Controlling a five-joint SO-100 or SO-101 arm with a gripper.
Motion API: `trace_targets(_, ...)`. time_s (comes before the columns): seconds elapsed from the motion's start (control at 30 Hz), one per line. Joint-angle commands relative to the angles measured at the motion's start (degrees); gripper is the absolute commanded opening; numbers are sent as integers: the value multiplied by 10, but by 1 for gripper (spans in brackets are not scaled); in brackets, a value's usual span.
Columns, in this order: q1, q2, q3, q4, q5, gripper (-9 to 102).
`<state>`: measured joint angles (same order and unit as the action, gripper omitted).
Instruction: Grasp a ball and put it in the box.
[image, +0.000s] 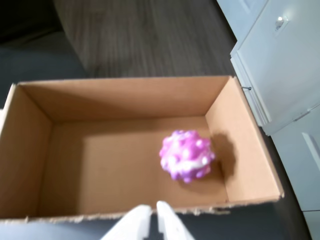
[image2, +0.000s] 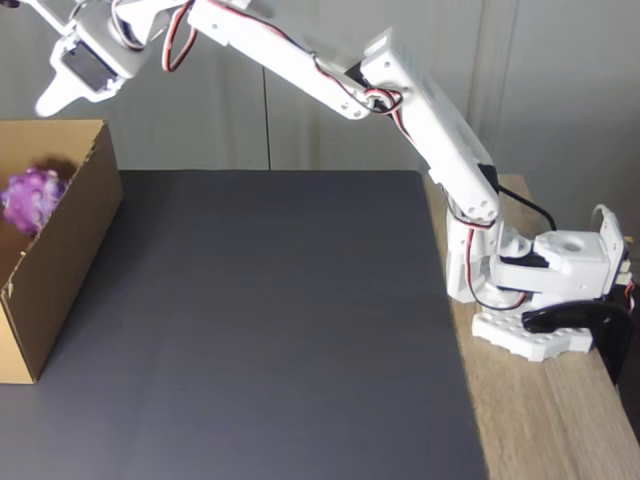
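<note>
The ball, bumpy and mottled purple, pink and white, lies on the floor of the open brown cardboard box, toward its right wall in the wrist view. The fixed view shows the ball blurred inside the box at the table's left edge. My white gripper pokes in from the bottom of the wrist view, above the box's near rim, with its fingertips close together and nothing between them. In the fixed view the gripper hangs high over the box, apart from the ball.
The box stands on a dark grey mat that covers most of the table. My arm's base is clamped on the wooden strip at the right. White cabinet doors and dark floor lie beyond the box.
</note>
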<state>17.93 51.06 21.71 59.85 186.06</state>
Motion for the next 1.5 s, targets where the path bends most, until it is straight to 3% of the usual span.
trace_targets(0.0,-6,43,-25,18,12,0)
trace_targets(0.3,-3,73,-25,92,37,0)
trace_targets(0.9,47,188,-25,279,93,13)
trace_targets(1.03,61,247,4,289,93,16)
trace_targets(1.17,69,377,174,275,103,18)
trace_targets(1.3,72,619,522,120,96,21)
trace_targets(1.47,57,701,619,120,71,22)
